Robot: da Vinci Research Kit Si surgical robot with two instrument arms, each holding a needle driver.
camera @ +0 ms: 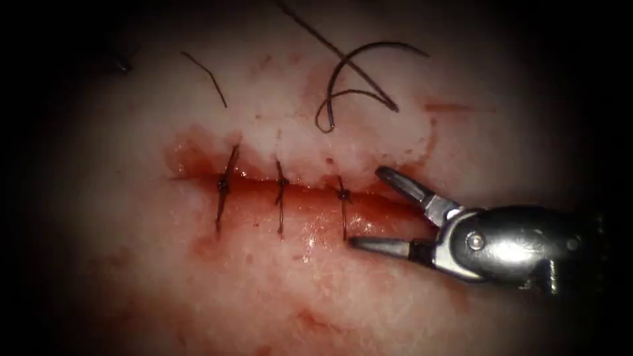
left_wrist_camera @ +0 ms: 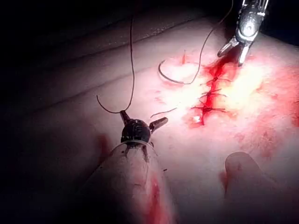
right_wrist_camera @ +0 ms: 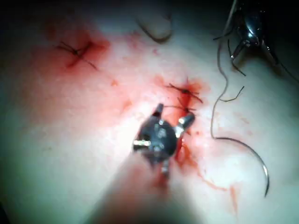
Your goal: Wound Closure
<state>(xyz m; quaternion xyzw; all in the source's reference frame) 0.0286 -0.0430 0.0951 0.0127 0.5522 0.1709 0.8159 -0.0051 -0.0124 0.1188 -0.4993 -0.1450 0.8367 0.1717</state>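
Right tool (camera: 366, 207): jaws spread, nothing held, set at the cut's (camera: 310, 191) right end | left tool (left_wrist_camera: 140, 125): jaws apart, nothing seen held | needle (camera: 356, 76): laid free on the tissue (camera: 395, 303), thread (camera: 310, 29) attached | three stitches (camera: 280, 198) counted.

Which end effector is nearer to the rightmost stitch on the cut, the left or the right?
Right. The right end effector stands open just right of the rightmost stitch, at the cut. The left end effector is open, off to the side, away from the stitches.
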